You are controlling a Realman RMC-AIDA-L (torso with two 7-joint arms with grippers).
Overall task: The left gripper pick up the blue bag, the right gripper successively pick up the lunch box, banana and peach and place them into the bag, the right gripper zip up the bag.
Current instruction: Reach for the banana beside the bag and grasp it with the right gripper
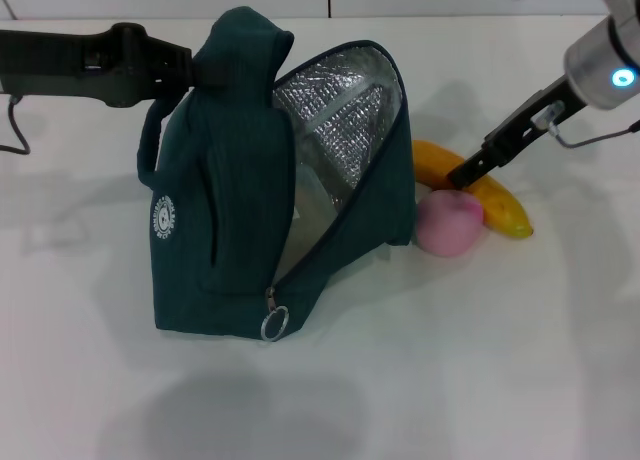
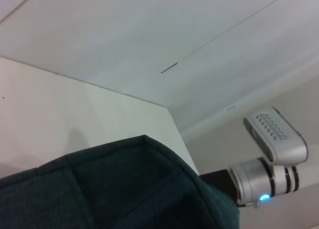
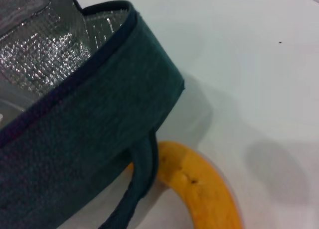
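Teal fabric of the bag [image 1: 215, 240], centre of the head view, is held up at its top by the left gripper [image 1: 196, 68], clenched on a handle. At right, the right gripper [image 1: 462, 175] is lowered onto the banana [image 1: 500, 205] beside the peach [image 1: 448, 225]; its grip cannot be told. The banana should be pinched mid-length, clear of the peach.

Left wrist view: bag fabric fills the lower frame, under a pale wall [image 2: 149, 35].

Right wrist view: the foil lining [image 3: 45, 55] sits upper left, the banana at the bottom on the white table [image 3: 249, 64].

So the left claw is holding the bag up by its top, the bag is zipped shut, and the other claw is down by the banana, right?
Not quite: the blue bag is open, not zipped; the head view shows its silver lining. The rest holds: the left gripper holds its top, and the right gripper is down at the banana.
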